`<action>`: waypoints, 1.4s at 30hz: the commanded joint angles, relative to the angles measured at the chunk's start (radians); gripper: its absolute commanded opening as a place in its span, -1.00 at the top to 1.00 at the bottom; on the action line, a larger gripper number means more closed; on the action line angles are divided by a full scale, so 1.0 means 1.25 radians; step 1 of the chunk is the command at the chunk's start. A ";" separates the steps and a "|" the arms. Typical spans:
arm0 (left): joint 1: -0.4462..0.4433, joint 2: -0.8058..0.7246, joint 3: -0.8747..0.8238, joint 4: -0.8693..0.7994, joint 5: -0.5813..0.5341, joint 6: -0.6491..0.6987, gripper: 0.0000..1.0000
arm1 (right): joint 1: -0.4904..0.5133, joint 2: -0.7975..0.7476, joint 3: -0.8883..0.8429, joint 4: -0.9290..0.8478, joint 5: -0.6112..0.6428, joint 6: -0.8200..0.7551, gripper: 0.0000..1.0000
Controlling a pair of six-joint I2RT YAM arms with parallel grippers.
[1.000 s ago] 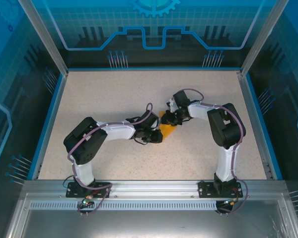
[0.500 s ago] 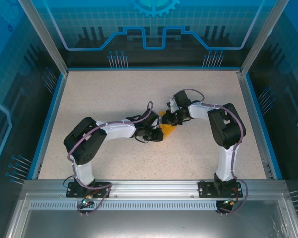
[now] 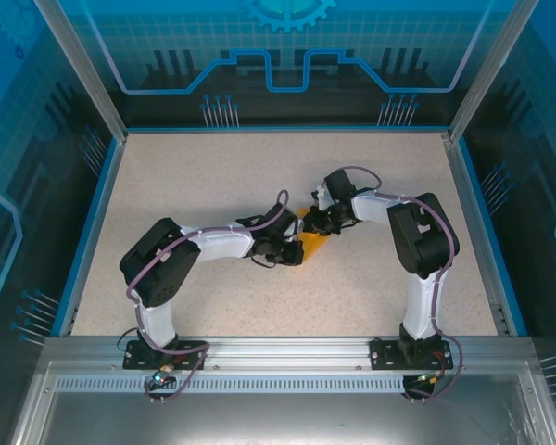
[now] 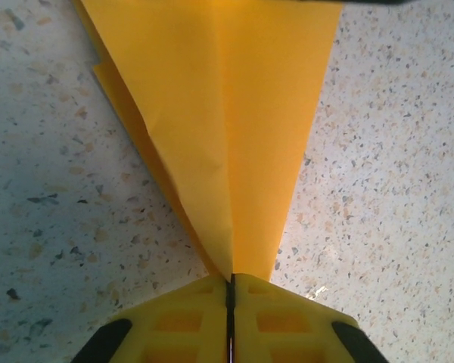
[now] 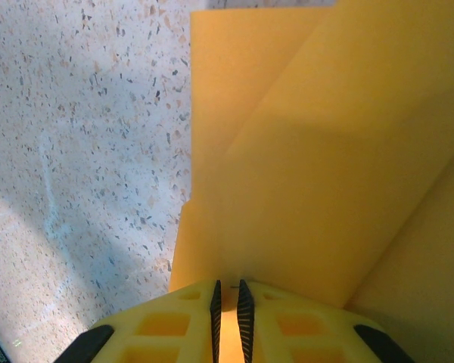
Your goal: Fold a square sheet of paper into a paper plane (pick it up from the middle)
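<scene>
The square sheet of paper lies folded as an orange-yellow paper plane [image 3: 313,245] in the middle of the table, between the two arms. In the left wrist view it is a pointed dart [image 4: 242,113] with a centre crease, layered flaps and its narrow tip at my left gripper [image 4: 230,281]. That gripper's yellow jaws are pressed together on the tip. My right gripper [image 5: 228,286] is partly open at a paper edge [image 5: 310,166], with a thin strip showing between its ridged pads. From above, the left gripper [image 3: 296,251] and the right gripper [image 3: 318,225] meet over the paper and hide most of it.
The speckled beige table [image 3: 213,176] is bordered by a blue rim [image 3: 93,218] and transparent walls. The arm bases are bolted to the aluminium rail [image 3: 287,350] at the near edge.
The left jaws have closed a little further on the paper's tip. The left arm edged slightly toward the paper; the right arm and the paper stay put.
</scene>
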 commanded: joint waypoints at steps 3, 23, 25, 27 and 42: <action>-0.017 0.029 0.022 -0.063 0.018 0.046 0.71 | -0.020 0.008 -0.041 -0.045 0.052 -0.018 0.63; 0.026 -0.017 0.030 0.022 0.085 -0.042 0.42 | -0.023 -0.010 -0.056 -0.043 0.044 -0.026 0.64; 0.026 -0.010 0.037 0.020 0.086 -0.041 0.45 | -0.022 -0.011 -0.054 -0.046 0.044 -0.026 0.64; 0.026 -0.001 0.041 0.018 0.087 -0.042 0.56 | -0.022 -0.012 -0.053 -0.047 0.044 -0.026 0.64; 0.025 0.035 0.037 -0.013 0.085 -0.041 0.87 | -0.024 -0.007 -0.051 -0.046 0.043 -0.028 0.65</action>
